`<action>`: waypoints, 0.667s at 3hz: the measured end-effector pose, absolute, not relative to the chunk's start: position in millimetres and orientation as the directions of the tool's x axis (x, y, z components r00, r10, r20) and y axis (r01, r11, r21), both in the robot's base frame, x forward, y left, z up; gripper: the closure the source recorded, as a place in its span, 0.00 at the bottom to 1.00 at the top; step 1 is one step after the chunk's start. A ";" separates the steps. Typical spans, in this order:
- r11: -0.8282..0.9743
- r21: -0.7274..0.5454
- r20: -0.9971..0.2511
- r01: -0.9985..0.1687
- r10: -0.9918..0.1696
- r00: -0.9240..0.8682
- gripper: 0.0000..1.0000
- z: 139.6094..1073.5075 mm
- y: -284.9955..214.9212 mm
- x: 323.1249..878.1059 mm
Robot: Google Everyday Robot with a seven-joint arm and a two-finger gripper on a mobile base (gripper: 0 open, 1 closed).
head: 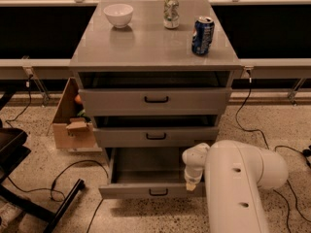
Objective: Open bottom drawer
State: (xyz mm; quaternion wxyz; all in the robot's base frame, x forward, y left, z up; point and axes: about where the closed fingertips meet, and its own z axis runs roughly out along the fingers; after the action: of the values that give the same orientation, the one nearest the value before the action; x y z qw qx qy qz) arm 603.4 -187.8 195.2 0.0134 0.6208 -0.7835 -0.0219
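Speckled stone floor runs under a grey bench with three drawers, and behind it a pale ledge crosses in front of dark panels whose contents cannot be made out. On the bench top a white bowl sits near the back left corner, a silver can stands at the back edge right of the middle, and a blue can stands near the right edge. The top drawer and the middle drawer each have a dark gap above the front, too shadowed to see into. The bottom drawer stands drawn out toward the camera at floor level, its plain grey tray showing, but its right front corner is hidden behind the white robot arm, which rises from the lower edge and is cut off there. The gripper hangs just beside that hidden corner, above the right end of the drawer front; it is clenched, but whether it is grasping anything thin cannot be told. A cardboard box stands on the floor by the bench's left side, its contents partly hidden. Black cables trail over the floor, and a black chair base is cut off at the lower left.
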 end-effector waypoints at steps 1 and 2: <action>0.245 0.057 0.006 -0.968 -0.969 -0.245 1.00 196.3 -190.9 594.3; 0.256 0.061 0.016 -0.965 -0.967 -0.256 1.00 197.2 -193.2 587.5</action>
State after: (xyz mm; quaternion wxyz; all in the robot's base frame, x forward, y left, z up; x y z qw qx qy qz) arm 587.5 -193.2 197.2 0.0247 0.6096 -0.7921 -0.0193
